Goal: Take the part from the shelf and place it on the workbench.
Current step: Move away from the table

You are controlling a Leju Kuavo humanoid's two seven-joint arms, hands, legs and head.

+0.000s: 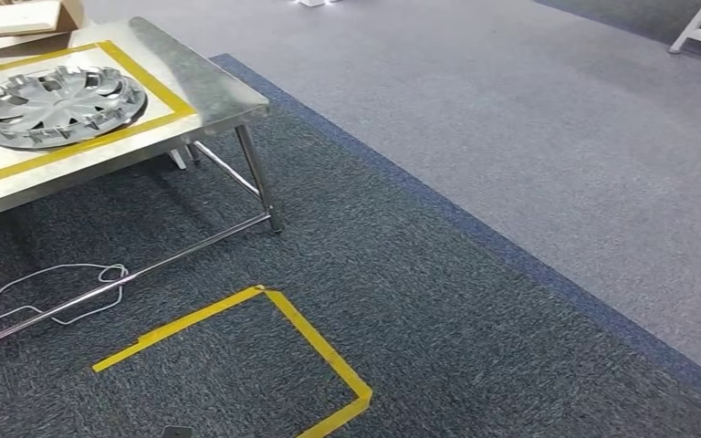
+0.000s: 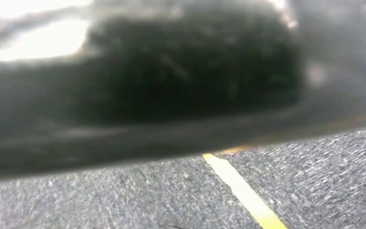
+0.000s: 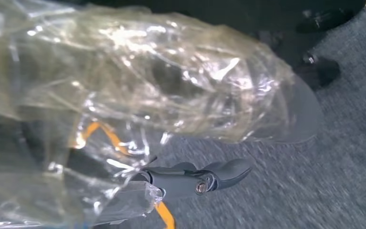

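Right hand [image 3: 190, 181] hangs over carpet, wrapped in clear plastic, holding nothing I can see; fingers look loosely together but I can't tell for sure. Left wrist camera is blurred, so can't tell. A part already sits on the workbench [image 1: 210, 91], well away from the hand, but I wouldn't call placement done.

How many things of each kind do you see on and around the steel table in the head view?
Hubcap: 1
Steel table: 1
Cardboard box: 1
White cable on the carpet: 1
Yellow tape outlines, one on the table and one on the carpet: 2
Total: 6
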